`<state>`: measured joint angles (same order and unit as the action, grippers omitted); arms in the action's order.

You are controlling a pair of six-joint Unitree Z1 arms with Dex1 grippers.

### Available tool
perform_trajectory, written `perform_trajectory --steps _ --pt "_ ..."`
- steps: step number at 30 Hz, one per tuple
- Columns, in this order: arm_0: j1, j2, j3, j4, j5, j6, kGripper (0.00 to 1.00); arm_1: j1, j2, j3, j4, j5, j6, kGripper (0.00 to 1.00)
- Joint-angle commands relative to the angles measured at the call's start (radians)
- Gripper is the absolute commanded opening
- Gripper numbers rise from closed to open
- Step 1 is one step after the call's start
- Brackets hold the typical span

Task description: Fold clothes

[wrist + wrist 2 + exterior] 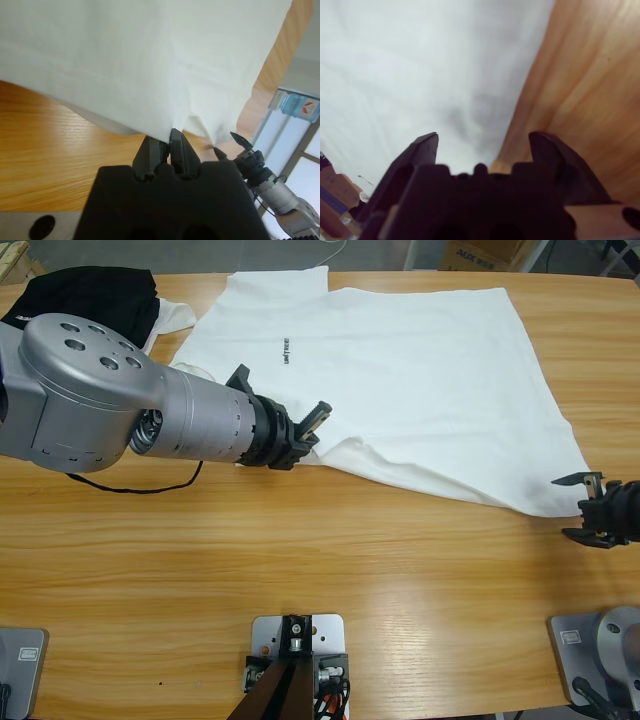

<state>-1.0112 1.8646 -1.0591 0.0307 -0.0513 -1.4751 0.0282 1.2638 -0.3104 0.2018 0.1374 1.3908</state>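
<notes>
Fabric first: the white T-shirt (400, 370) lies spread across the far half of the table (300, 570), chest print up, its body running lengthwise from the far-left part of the table out toward the right edge, the near hem rumpled and sagging toward the middle.

Left gripper (312, 430) is on that near hem — jaws pressed together with a fold of cloth pinched between them, and the left wrist view confirms it, white fabric rising straight out of the closed tips.

Right gripper (585, 508) sits by the right edge, jaws spread wide and holding nothing. The shirt's near-right corner lies between those open jaws — the right wrist view shows cloth ahead and bare wood to one side.

So that's the relation to watch: the right arm is nearest that free corner, and by my reading it needs to close on the corner before both arms can lift the near edge together for a fold.

Far-left corner holds a black garment (90, 290), out of play.
</notes>
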Motion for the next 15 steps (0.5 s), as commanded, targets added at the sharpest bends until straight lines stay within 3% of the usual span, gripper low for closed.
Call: perform_trajectory --steps 1,4,6,10,15 --pt "-0.015 -0.002 -0.009 0.018 0.017 0.01 0.0 0.028 -0.024 0.033 -0.028 -0.023 0.011 0.734" --pt "-0.017 -0.003 -0.01 0.021 0.019 0.009 0.0 0.05 -0.019 0.036 -0.064 -0.032 0.008 0.745" --pt "-0.017 -0.006 -0.01 0.026 0.019 0.01 0.0 0.082 0.014 0.047 -0.125 -0.031 0.016 0.839" --pt "-0.018 -0.015 -0.002 0.032 0.019 0.01 0.0 0.133 -0.033 0.049 -0.125 -0.085 0.075 0.923" --pt "-0.018 -0.007 -0.008 0.032 0.018 0.016 0.0 0.217 -0.127 0.1 -0.117 -0.151 0.2 0.934"
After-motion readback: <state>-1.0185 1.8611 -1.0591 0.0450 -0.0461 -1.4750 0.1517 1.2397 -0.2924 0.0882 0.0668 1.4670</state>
